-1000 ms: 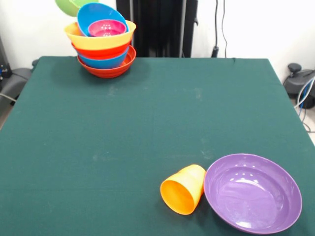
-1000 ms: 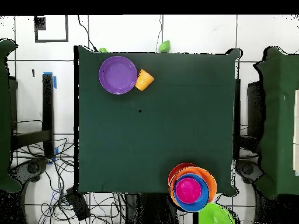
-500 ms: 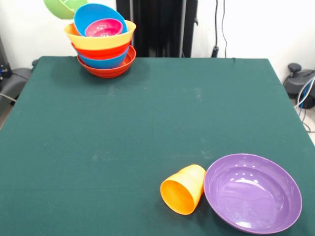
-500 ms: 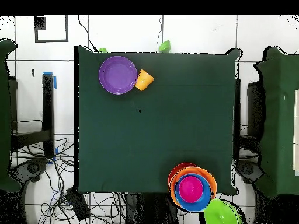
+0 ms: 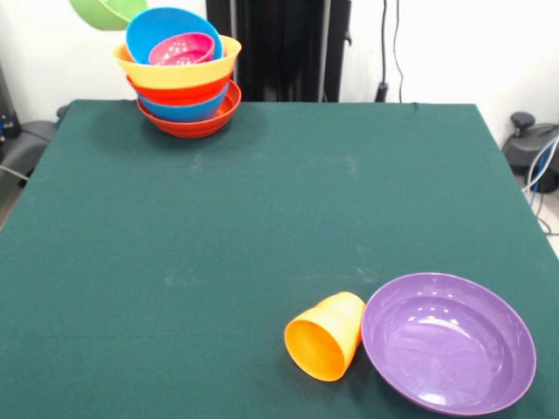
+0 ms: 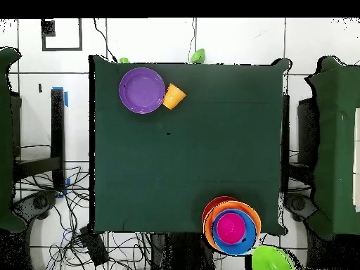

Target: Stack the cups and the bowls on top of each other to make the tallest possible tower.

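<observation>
1. Bowls make up the tower [image 5: 185, 87], which stands at a corner of the green table [image 5: 262, 218], close to its edge; in the overhead view the pile [image 6: 230, 225] overhangs that edge a little.
2. At the bottom sits a red-orange bowl [image 5: 196, 124], with a blue bowl [image 5: 185, 111] in it, then another red-orange bowl [image 5: 179, 91], then the wide orange bowl [image 5: 183, 72].
3. Inside the wide orange bowl a second blue bowl [image 5: 162, 30] rests tilted, and the small magenta bowl [image 5: 182, 49] lies inside that one.
4. A green bowl [image 5: 105, 12] shows at the top edge of the front view, beside the tower and clear of it; from overhead the same bowl [image 6: 271, 259] lies off the table, past the corner.
5. I cannot see what carries the green bowl, but it is held clenched, not released.
6. The orange cup [image 5: 326, 335] lies on its side well apart from the tower, at the opposite end of the table, its mouth turned away from the purple bowl.
7. The large purple bowl [image 5: 448, 353] sits upright just beside the cup, touching or nearly touching it.
8. Two small green things [image 6: 198, 55] show just past the table's edge near the purple bowl; I cannot tell what they are.
</observation>
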